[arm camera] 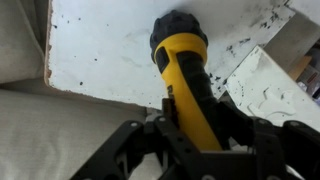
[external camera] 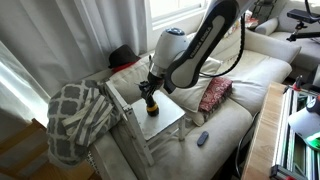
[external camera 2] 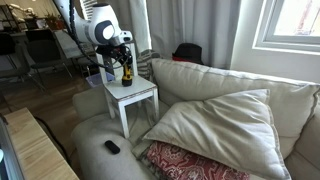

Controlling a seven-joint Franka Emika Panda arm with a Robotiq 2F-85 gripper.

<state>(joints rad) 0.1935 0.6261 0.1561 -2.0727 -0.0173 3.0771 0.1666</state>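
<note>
Gripper (arm camera: pixel 198 125), lower centre of the wrist view, clamped around a yellow-and-black flashlight (arm camera: pixel 183 65) upright on a white chair (arm camera: pixel 100 40).

In an exterior view, the camera is looking down at the chair (external camera: pixel 170 122); in an exterior view, level across the sofa (external camera 2: pixel 220 120) toward it. Wrist view is facing it closely, past the end effector (arm camera: pixel 195 135).

One yellow flashlight (arm camera: pixel 190 90), one white chair (arm camera: pixel 100 40), one remote (external camera: pixel 202 138), one red patterned pillow (external camera: pixel 214 95), one checked blanket (external camera: pixel 78 115)
</note>
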